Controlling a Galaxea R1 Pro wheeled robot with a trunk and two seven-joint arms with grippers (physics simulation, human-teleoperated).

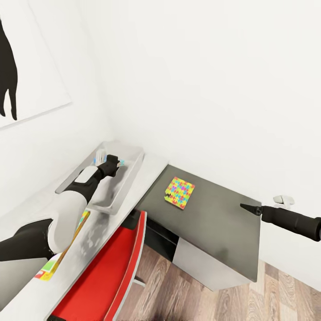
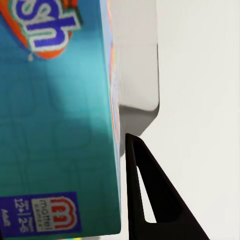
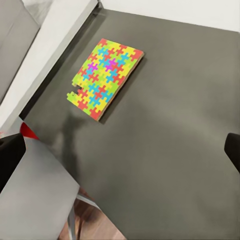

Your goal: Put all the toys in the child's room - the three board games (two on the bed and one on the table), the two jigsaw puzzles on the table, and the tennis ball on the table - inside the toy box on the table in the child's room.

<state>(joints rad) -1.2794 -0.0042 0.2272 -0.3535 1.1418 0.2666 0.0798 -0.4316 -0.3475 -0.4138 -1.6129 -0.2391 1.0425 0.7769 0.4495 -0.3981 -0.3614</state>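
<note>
Over in the corner of the child's room, the left tool (image 1: pixel 117 161) reaches into the toy box (image 1: pixel 129 178), a light-grey bin resting on the white worktop (image 1: pixel 96 249) against the wall. It is clenched on a board game (image 2: pixel 55 130) with a teal face, orange-edged lettering and a small purple label; in the left wrist view one dark finger (image 2: pixel 150 195) lies flat against the edge of the game box, with the bin's grey wall (image 2: pixel 135 65) just behind. From the head view only a sliver of the game, white and blue, shows above the tool (image 1: pixel 100 155), standing on edge inside the bin.

One jigsaw puzzle (image 1: pixel 179 192) lies flat on a lower dark-grey worktop (image 1: pixel 214 232) that meets the white one at the corner. It sits near that surface's back, close to the white worktop's end, and nothing touches it. In the right wrist view the same puzzle (image 3: pixel 106 76) shows its bright interlocking pieces, one corner a little ragged.

The right tool (image 1: pixel 245 207) hovers over the far side of the dark worktop, well apart from the puzzle, holding nothing. In the right wrist view its two fingertips sit far apart at opposite edges of the frame, so it is released.

Another flat colourful item (image 1: pixel 67 243) lies on the white worktop partly under the left arm; what it is cannot be told. A red chair (image 1: pixel 111 276) stands beneath the white worktop on the wood-plank floor (image 1: pixel 187 290). A black silhouette print (image 1: pixel 9 67) hangs on the left wall.
</note>
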